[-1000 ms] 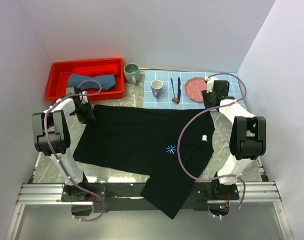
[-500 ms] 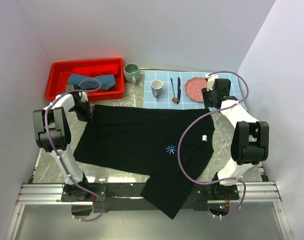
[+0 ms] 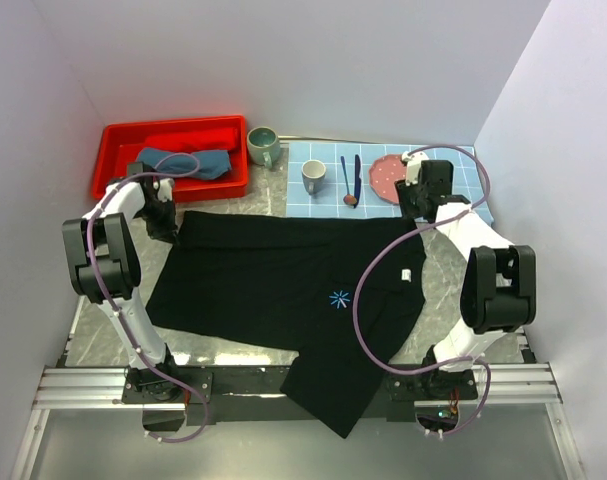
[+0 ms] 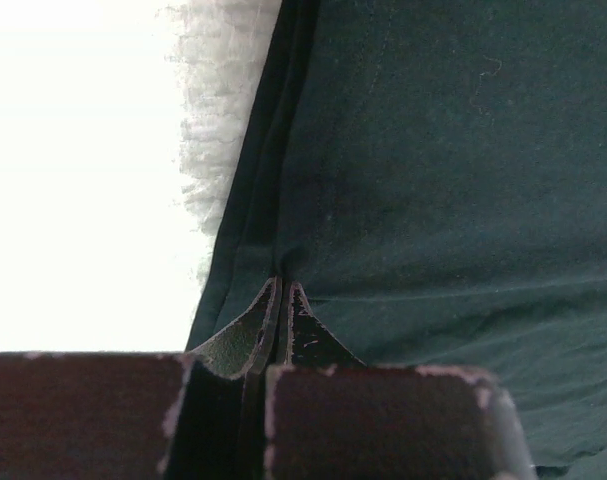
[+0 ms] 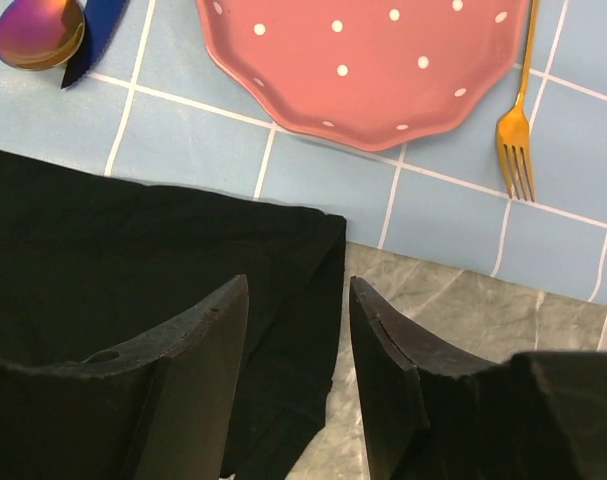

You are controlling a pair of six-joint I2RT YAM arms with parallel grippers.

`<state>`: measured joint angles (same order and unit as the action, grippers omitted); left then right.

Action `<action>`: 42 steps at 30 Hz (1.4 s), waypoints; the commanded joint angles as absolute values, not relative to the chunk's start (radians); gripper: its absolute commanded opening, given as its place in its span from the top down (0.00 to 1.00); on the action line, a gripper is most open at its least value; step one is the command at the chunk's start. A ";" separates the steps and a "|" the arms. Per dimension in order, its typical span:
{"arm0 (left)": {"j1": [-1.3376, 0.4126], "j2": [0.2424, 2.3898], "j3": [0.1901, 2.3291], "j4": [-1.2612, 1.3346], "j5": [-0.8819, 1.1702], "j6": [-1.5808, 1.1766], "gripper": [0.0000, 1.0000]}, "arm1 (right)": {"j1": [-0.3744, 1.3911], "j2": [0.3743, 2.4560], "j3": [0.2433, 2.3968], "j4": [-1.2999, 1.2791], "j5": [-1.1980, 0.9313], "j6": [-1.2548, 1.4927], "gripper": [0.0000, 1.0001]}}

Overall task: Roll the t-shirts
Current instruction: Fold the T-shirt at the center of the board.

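Observation:
The black t-shirt lies spread flat across the table, its light-blue starburst logo facing up. My left gripper is at its far left corner. In the left wrist view the gripper is shut, and the hem of the black t-shirt runs straight into the pinched tips. My right gripper is over the far right corner. There it is open, and the edge of the black t-shirt lies between its fingers. A slate-blue rolled t-shirt rests in the red bin.
Behind the shirt lies a blue-checked placemat with a pink dotted plate, a gold fork, a spoon and a grey mug. A green mug stands beside the bin. White walls enclose the table.
My left gripper has closed on the shirt's far left corner and shifted slightly to the left. My right gripper has edged to the left over the far right corner, still open.

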<state>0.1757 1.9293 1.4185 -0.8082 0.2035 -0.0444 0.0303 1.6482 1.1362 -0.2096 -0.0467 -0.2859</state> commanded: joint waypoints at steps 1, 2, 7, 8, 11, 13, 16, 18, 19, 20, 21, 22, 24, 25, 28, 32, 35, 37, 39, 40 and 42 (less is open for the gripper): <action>0.184 1.934 1.463 -0.847 0.152 0.023 0.99 | 0.031 1.577 1.121 -0.253 -0.098 -0.323 0.47; 0.186 1.936 1.474 -0.850 0.147 0.031 0.99 | 0.029 1.565 1.118 -0.280 -0.136 -0.351 0.47; 0.184 1.939 1.509 -0.851 0.123 0.060 0.99 | 0.028 1.434 0.982 -0.416 -0.308 -0.642 0.41; 0.186 1.934 1.517 -0.844 0.118 0.063 0.99 | 0.025 1.422 0.973 -0.437 -0.327 -0.675 0.40; 0.184 1.927 1.529 -0.831 0.120 0.074 0.99 | 0.023 1.437 1.026 -0.595 -0.409 -0.742 0.39; 0.186 1.939 1.525 -0.839 0.115 0.077 0.99 | 0.023 1.479 1.078 -0.702 -0.445 -0.745 0.33; 0.186 1.945 1.517 -0.833 0.118 0.074 0.99 | 0.026 1.493 1.086 -0.807 -0.514 -0.833 0.23; 0.184 1.936 1.513 -0.825 0.123 0.068 0.99 | 0.029 1.444 1.054 -0.834 -0.529 -0.936 0.23; 0.186 1.937 1.511 -0.824 0.123 0.064 0.99 | 0.038 1.422 1.013 -0.844 -0.529 -0.981 0.23; 0.186 1.939 1.509 -0.824 0.121 0.061 0.99 | 0.046 1.379 0.990 -0.845 -0.516 -1.020 0.23; 0.186 1.944 1.505 -0.822 0.120 0.060 0.99 | 0.051 1.361 0.968 -0.847 -0.512 -1.088 0.23; 0.186 1.944 1.491 -0.821 0.117 0.060 0.99 | 0.055 1.347 0.938 -0.853 -0.511 -1.127 0.23; 0.186 1.944 1.477 -0.815 0.110 0.063 0.99 | 0.081 1.332 0.922 -0.893 -0.500 -1.236 0.25; 0.184 1.945 1.468 -0.812 0.107 0.064 0.99 | 0.090 1.335 0.916 -0.906 -0.499 -1.268 0.26; 0.186 1.945 1.460 -0.807 0.104 0.060 0.99 | 0.120 1.339 0.900 -0.930 -0.486 -1.365 0.27; 0.184 1.944 1.460 -0.805 0.101 0.048 0.99 | 0.149 1.347 0.864 -0.864 -0.453 -1.430 0.27; 0.184 1.937 1.450 -0.798 0.106 0.048 0.99 | 0.166 1.362 0.847 -0.813 -0.422 -1.466 0.28; 0.186 1.934 1.439 -0.793 0.104 0.048 0.99 | 0.167 1.370 0.838 -0.802 -0.408 -1.489 0.29; 0.186 1.937 1.433 -0.788 0.104 0.049 0.99 | 0.166 1.373 0.824 -0.766 -0.400 -1.499 0.30; 0.186 1.939 1.433 -0.787 0.106 0.049 0.99 | 0.169 1.374 0.821 -0.753 -0.399 -1.497 0.31; 0.184 1.942 1.433 -0.785 0.106 0.046 0.99 | 0.167 1.385 0.819 -0.738 -0.393 -1.506 0.34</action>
<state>0.1764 1.9476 1.4357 -0.8082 0.1299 0.0414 0.1596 1.3769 0.8337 -0.8051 -0.4179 -1.4506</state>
